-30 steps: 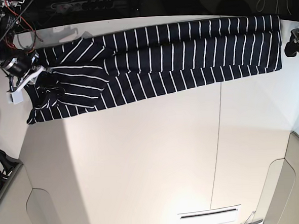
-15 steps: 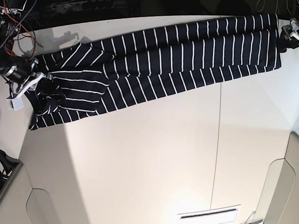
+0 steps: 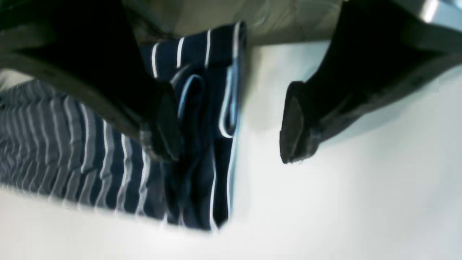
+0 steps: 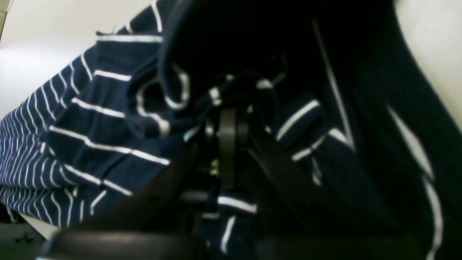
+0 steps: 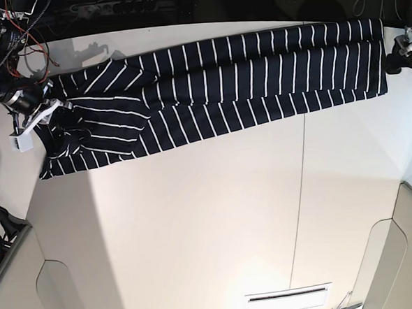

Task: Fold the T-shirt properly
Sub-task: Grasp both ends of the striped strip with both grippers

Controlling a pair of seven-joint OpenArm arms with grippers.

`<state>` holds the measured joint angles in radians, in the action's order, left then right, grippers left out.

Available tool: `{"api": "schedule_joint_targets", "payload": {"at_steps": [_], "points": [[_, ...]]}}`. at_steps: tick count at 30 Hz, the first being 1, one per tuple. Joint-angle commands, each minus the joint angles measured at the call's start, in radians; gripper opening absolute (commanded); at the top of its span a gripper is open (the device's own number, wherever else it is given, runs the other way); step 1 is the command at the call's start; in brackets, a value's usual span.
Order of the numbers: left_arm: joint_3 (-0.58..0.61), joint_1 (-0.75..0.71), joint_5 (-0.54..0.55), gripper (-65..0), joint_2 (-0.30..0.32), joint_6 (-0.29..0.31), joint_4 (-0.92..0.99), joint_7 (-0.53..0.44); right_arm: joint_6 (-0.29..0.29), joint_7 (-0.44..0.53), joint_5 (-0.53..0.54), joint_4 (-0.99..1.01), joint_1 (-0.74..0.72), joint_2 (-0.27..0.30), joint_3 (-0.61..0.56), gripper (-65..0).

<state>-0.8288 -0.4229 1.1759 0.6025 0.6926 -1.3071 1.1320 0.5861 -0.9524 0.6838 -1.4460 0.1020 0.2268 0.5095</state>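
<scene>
The T-shirt (image 5: 223, 83), navy with thin white stripes, lies as a long folded band across the far side of the white table (image 5: 210, 217). My right gripper (image 5: 49, 106) is at the band's left end, where the cloth is bunched. In the right wrist view its fingers (image 4: 227, 144) are shut on the T-shirt (image 4: 108, 119), with folds piled around them. My left gripper (image 5: 395, 50) is at the band's right end. In the left wrist view it (image 3: 227, 126) stands open astride the T-shirt's (image 3: 202, 151) layered edge, one finger over cloth and the other over bare table.
Cables and a power strip (image 5: 134, 3) lie in the dark strip beyond the table's far edge. A seam (image 5: 305, 155) runs down the tabletop. A white slotted plate (image 5: 288, 298) sits at the near edge, and beige panels (image 5: 401, 254) flank the lower corners.
My left gripper has moved slightly in at the shirt's right edge. The bunched left end has shifted slightly with my right gripper.
</scene>
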Motion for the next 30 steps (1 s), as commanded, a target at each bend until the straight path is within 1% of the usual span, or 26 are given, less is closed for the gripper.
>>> {"api": "schedule_joint_targets", "payload": {"at_steps": [1,4,6,7,10,14,19,24,26,30], "points": [[-0.026,0.002,0.061,-19.4,0.032,0.006,-0.012,0.031,0.004,0.005,0.019,-0.014,-0.010,0.014,0.005,-65.0],[-0.042,-0.007,0.206,-19.4,0.032,0.006,-0.012,0.170,0.004,0.006,0.035,-0.014,-0.010,0.014,0.005,-65.0],[-0.024,-0.031,0.263,-19.4,0.029,0.006,-0.012,0.185,0.004,0.005,0.042,-0.014,-0.010,0.014,0.005,-65.0],[-0.013,-0.041,0.268,-19.4,0.027,0.006,-0.012,0.185,0.004,0.005,0.042,-0.014,-0.010,0.014,0.005,-65.0],[0.032,-0.048,0.217,-18.3,0.019,0.006,-0.012,0.171,0.004,0.005,0.038,-0.014,-0.010,0.014,0.005,-65.0],[0.073,-0.048,0.077,-17.6,0.015,0.006,-0.012,0.040,0.004,0.002,0.038,-0.014,-0.010,0.014,0.005,-65.0],[0.123,-0.048,-0.013,-17.6,0.015,0.006,-0.012,-0.019,0.004,-0.014,0.039,-0.014,-0.010,0.014,0.005,-65.0],[0.170,-0.048,-0.129,-17.6,0.015,0.006,-0.012,-0.138,0.004,-0.015,0.042,-0.014,-0.010,0.014,0.005,-65.0],[0.180,-0.046,-0.148,-17.6,0.015,0.006,-0.012,-0.144,0.004,-0.018,0.042,-0.014,-0.010,0.014,0.005,-65.0],[0.217,-0.046,-0.144,-17.7,0.015,0.006,-0.012,-0.121,0.004,-0.017,0.042,-0.014,-0.010,0.014,0.005,-65.0]]}}
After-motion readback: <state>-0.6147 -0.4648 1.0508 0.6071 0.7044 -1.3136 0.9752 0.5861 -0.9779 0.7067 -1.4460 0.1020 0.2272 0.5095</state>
